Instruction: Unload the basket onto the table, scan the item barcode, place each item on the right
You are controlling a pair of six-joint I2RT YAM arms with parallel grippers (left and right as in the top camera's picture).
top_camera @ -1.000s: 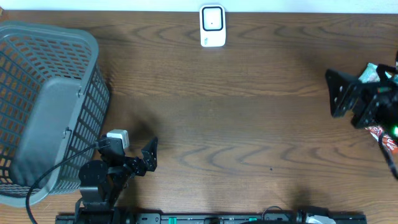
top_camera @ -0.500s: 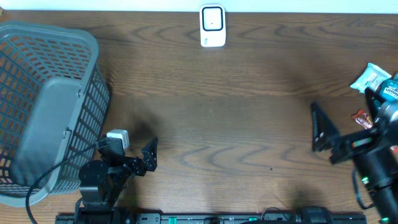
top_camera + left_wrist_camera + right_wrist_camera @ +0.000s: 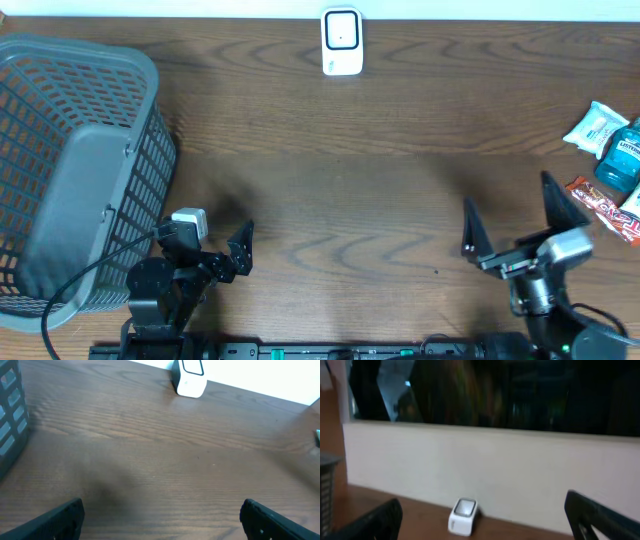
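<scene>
Right claw (image 3: 512, 212) wide open, empty, raised over counter (image 3: 380, 190) front. Left claw (image 3: 162, 505) same, beside basket (image 3: 80, 170). Items at right edge: packet (image 3: 597, 125), bottle (image 3: 618, 158), wrapper (image 3: 600, 200). Scanner (image 3: 341, 42) at far edge.

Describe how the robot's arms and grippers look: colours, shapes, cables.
Both arms are black. The left gripper and right gripper have black tapered fingers. A white boxy module sits on the left wrist, a silver-grey module on the right. A black cable loops from the left arm.
</scene>
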